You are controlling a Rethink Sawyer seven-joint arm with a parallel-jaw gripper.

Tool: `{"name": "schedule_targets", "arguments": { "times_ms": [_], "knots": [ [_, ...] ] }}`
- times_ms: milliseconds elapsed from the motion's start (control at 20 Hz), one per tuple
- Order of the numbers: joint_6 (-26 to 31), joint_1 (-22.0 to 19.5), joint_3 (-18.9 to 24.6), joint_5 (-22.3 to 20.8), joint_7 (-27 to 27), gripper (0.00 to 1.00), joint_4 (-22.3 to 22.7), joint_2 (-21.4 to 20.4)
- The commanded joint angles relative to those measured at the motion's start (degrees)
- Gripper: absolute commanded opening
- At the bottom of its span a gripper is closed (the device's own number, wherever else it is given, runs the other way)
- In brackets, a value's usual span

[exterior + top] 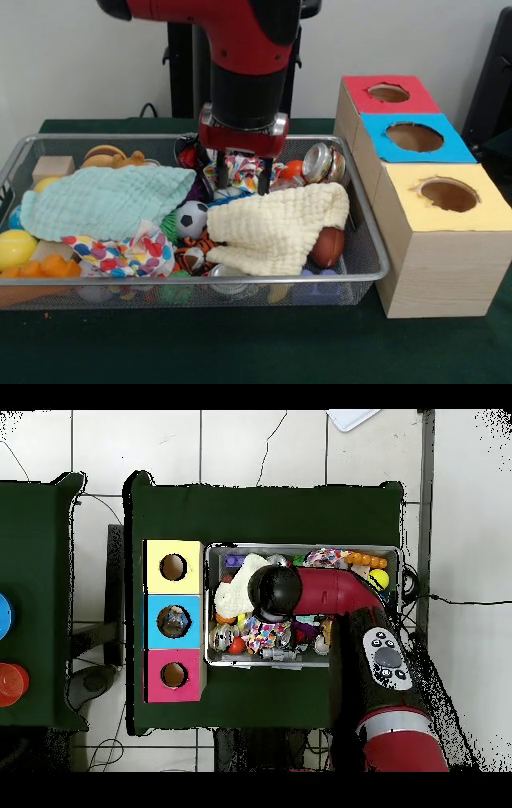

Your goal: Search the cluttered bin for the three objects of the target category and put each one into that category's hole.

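Observation:
The wire mesh bin [370, 232] stands on the green table, full of clutter; it also shows in the overhead view [392, 552]. My gripper [242, 182] hangs fingers down over the back middle of the bin, open, with nothing held, just above a patterned cloth [240, 170]. No clear plastic bottle shows plainly; cloths and toys cover much of the bin. The blue-surround hole [414, 137] is the middle one on the wooden box to the right of the bin. In the overhead view the blue-surround hole [174, 621] lies left of the bin, and the arm hides the gripper.
A pale yellow cloth [276, 228] and a mint cloth [108, 200] lie over the toys. A dented silver can [322, 162] sits at the back right, a small soccer ball [190, 218] in the middle. The red-surround hole [389, 93] and yellow-surround hole [448, 194] flank the blue one.

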Motion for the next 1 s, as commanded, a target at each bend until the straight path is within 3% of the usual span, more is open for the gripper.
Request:
{"name": "schedule_targets", "arguments": {
  "times_ms": [50,200,350,550,800,1000],
  "knots": [
    [-4.13,-2.67,-2.38,0.08,7.88,1.0,8.54,8.46],
    [-3.25,-2.73,-1.72,2.11,8.23,1.0,11.53,7.29],
    [-0.47,-1.18,-0.6,5.36,10.06,1.0,14.91,3.51],
    [1.55,1.46,1.13,10.03,12.15,1.0,15.6,1.3],
    [-0.71,4.7,0.5,12.94,13.04,1.0,13.92,2.25],
    [-6.25,6.73,-0.48,13.67,13.07,1.0,9.7,7.36]
  ]
}}
